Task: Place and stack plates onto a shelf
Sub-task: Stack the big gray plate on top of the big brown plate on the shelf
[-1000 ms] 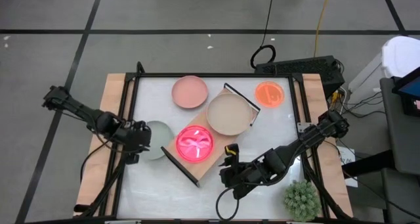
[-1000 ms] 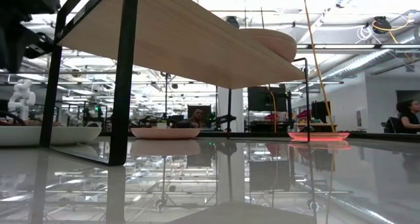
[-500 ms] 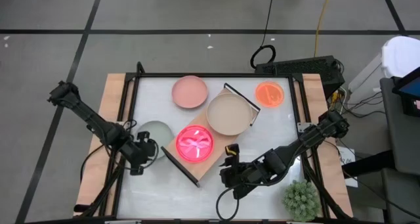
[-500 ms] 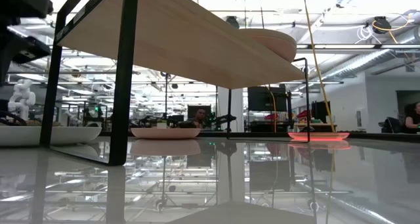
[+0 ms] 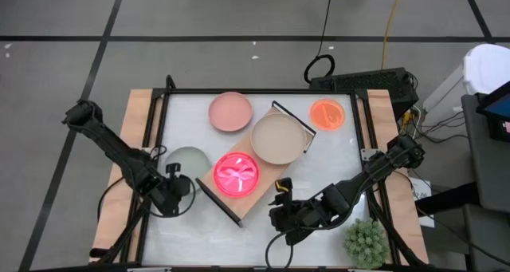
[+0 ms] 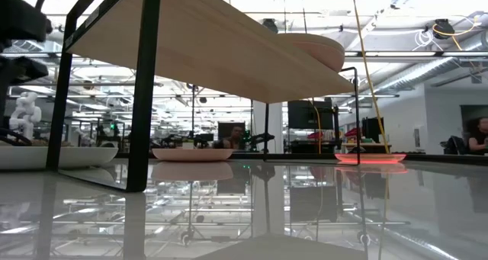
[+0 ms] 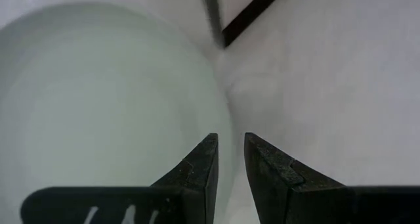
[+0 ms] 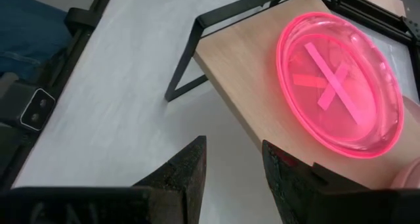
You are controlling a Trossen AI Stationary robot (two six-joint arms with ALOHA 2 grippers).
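Observation:
The shelf stands slantwise mid-table on its black frame ends. On its board rest the neon pink plate and the beige plate. The dusty pink plate, the orange plate and the pale grey plate lie flat on the tabletop. My left gripper is at the grey plate's near rim, open by a narrow gap, one finger over the plate and one outside it. My right gripper waits open near the shelf's near end, facing the neon pink plate. My left gripper comes from above at the pale grey plate's rim, on the side nearest the shelf's frame end. Its fingers stand on either side of that rim. Whether they touch it I cannot tell. The plate lies flat on the table.
A spiky green plant stands at the table's near right corner, beside the right arm. The shelf's black frame end is close ahead of the left gripper. Bare white tabletop stretches along the near edge between the arms.
My left gripper has moved toward the table's near edge, from over the grey plate's left part to its near rim. More of the plate now shows. The plate itself has stayed put.

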